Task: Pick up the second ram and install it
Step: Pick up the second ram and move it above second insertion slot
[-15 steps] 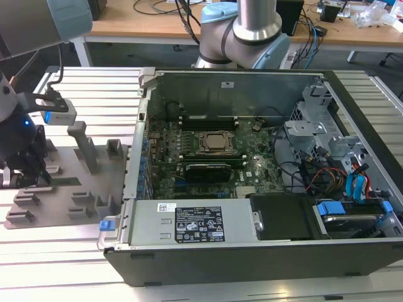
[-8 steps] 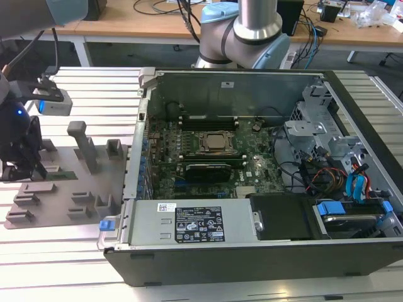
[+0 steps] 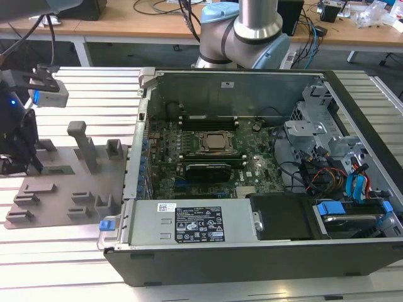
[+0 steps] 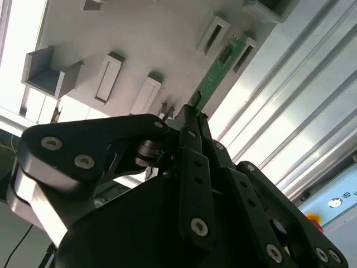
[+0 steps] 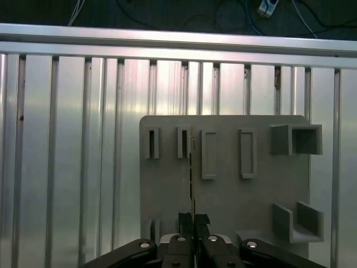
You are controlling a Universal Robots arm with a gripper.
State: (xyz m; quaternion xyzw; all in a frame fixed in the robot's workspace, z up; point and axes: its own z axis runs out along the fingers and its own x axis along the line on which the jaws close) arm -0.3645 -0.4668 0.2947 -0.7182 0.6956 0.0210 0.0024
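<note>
Two fingers of the pincer (image 5: 193,219) are clenched on the near end of the ram (image 5: 192,178), which in the first wrist view we see edge-on, a thin line running straight out from the fingertips. In the second wrist view the ram (image 4: 219,68) shows its green face and dark chips. Below the pincer lies the grey tray (image 5: 167,195). We cannot tell whether the ram's far end touches it. Raised blocks (image 5: 208,154) with slots flank that far end closely on both sides, so we see little room sideways. Past the ram's tip the tray's edge meets the ribbed table (image 5: 67,139), which runs open to its rail (image 5: 167,33). In the exterior view the case (image 3: 252,251) stands well apart from the pincer, toward the exterior view's right, its upper side open over the board (image 3: 252,182).
</note>
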